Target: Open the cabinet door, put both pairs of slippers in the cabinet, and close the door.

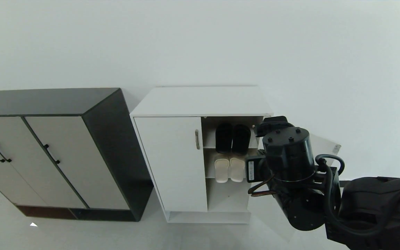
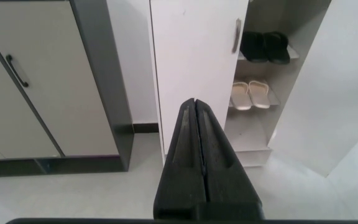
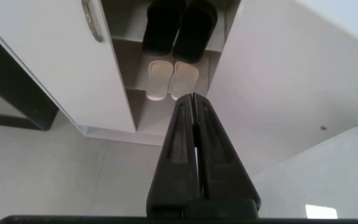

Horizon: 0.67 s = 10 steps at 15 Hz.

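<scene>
Pointing at shelved white slippers (image 3: 173,79), closed right pincer (image 3: 194,98), not touching.

Right arm (image 1: 290,156) hid most of the open door (image 1: 326,146) and the shelves' right ends. Black slippers (image 3: 179,25) were cropped in right wrist view; dark cabinet (image 1: 47,100) was cut off at head view's left.

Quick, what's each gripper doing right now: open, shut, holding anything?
Left gripper: closed, holding nothing.
Right gripper: closed, holding nothing.
</scene>
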Available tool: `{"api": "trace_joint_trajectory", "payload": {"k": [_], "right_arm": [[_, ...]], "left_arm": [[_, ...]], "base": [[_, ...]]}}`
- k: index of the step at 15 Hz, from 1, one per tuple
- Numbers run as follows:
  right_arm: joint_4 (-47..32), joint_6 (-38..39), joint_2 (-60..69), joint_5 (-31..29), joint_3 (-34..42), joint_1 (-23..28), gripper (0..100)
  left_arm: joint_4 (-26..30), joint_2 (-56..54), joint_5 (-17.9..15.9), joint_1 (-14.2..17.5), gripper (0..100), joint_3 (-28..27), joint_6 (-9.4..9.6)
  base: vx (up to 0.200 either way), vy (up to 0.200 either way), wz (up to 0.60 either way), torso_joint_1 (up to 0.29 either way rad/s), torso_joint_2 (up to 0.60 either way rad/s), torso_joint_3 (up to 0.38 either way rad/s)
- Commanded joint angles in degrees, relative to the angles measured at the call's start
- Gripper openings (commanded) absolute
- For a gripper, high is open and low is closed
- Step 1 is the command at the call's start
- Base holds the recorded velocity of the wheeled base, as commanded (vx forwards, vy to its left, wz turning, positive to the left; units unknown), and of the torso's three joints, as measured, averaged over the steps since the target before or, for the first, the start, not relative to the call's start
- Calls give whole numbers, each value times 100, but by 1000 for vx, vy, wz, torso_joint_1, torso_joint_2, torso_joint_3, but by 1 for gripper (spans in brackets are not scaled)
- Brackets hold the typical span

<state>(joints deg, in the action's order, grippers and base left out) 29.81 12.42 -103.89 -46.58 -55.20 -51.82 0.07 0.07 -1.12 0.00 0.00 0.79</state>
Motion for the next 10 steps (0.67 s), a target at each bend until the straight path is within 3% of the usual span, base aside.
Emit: {"api": "trace_joint_trajectory", "payload": {"k": [1,7,10], "right_arm": [[16,-56,-9,0,36,49,0],[16,-64,-9,0,88,49,0],[16,-64,-9,9,115,49,0]], "left_arm": [[-7,1,-11,0,0,0,0],[-7,1,-11,0,0,0,0],[1,1,-2,0,0,0,0]], "base": [[0,0,0,256,-583,-334],[0,0,0,239,-535,-297],[0,0,0,82,-175,-100]]}}
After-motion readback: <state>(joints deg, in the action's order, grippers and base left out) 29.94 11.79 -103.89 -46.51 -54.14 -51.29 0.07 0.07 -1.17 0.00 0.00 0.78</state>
